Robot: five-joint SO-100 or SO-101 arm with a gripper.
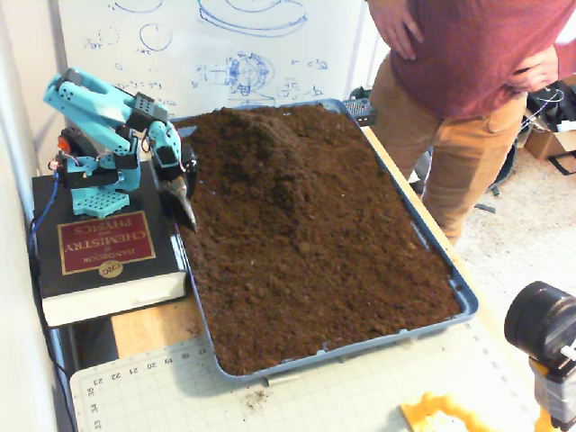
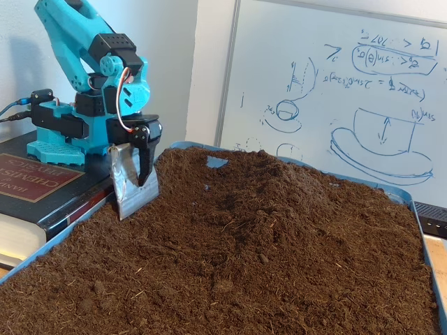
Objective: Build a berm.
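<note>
The berm [image 1: 260, 142] is a rounded mound of dark-brown soil at the far end of the blue tray [image 1: 438, 257], higher than the flatter soil [image 1: 315, 279] in front of it. In the other fixed view the berm [image 2: 279, 192] rises in the middle of the picture. My teal arm is folded back. Its gripper [image 1: 183, 200] hangs at the tray's left edge, shut on a silver metal blade [image 2: 131, 183]. The blade's lower edge touches the soil beside the tray wall [image 2: 68, 225], well left of the berm.
The arm's base stands on a thick black book [image 1: 97, 256] left of the tray. A person [image 1: 468, 81] stands at the tray's right side. A whiteboard [image 2: 349, 91] is behind. A cutting mat [image 1: 360, 396], a black camera [image 1: 540, 324] and a yellow part [image 1: 438, 416] lie in front.
</note>
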